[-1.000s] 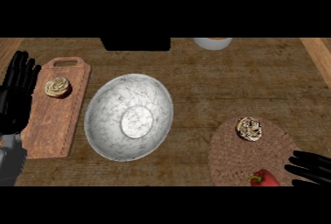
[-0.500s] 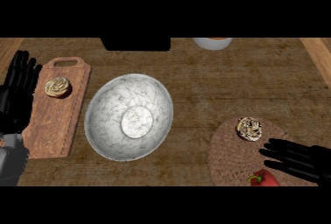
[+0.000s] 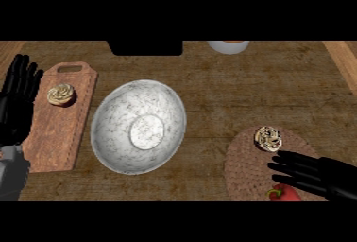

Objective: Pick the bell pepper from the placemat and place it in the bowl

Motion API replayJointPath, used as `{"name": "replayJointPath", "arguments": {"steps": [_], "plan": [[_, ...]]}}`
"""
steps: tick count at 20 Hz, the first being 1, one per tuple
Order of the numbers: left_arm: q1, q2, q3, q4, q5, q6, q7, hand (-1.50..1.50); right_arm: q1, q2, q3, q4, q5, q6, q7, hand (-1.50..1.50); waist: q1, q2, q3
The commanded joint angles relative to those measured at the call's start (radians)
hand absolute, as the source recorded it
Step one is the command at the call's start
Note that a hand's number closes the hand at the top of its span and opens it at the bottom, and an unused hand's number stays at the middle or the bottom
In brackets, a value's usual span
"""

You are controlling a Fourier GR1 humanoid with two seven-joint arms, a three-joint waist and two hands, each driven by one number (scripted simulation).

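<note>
A red bell pepper (image 3: 282, 194) lies at the near edge of the round woven placemat (image 3: 242, 163), mostly in view just below my right hand (image 3: 322, 176). That hand is open, fingers stretched leftward over the mat, just above the pepper and below a swirled pastry (image 3: 267, 138) on the mat's far side. The large grey marbled bowl (image 3: 139, 126) sits left of the mat, nothing in it. My left hand (image 3: 17, 101) rests open at the left edge, fingers up.
A wooden cutting board (image 3: 61, 127) lies left of the bowl with a second swirled pastry (image 3: 61, 94) on it. A black object (image 3: 145, 47) and a pale round vessel (image 3: 228, 46) stand at the counter's far edge.
My right hand has moved left from the lower right corner onto the placemat, covering more of the pepper. The left hand has not moved.
</note>
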Motion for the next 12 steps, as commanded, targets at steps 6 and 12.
{"name": "replayJointPath", "arguments": {"steps": [6,12], "plan": [[-0.008,-0.012,0.044,0.067,-0.019,-0.052,-0.040,0.00,-0.058,0.091,0.043,0.039,0.111,0.055,0.011,-1.50,0.000,0.000,0.000],[-0.070,-0.049,0.010,0.034,-0.070,0.004,0.023,0.00,-0.124,0.169,0.065,0.249,0.188,-0.024,-0.041,-1.50,0.002,0.001,0.000]]}}
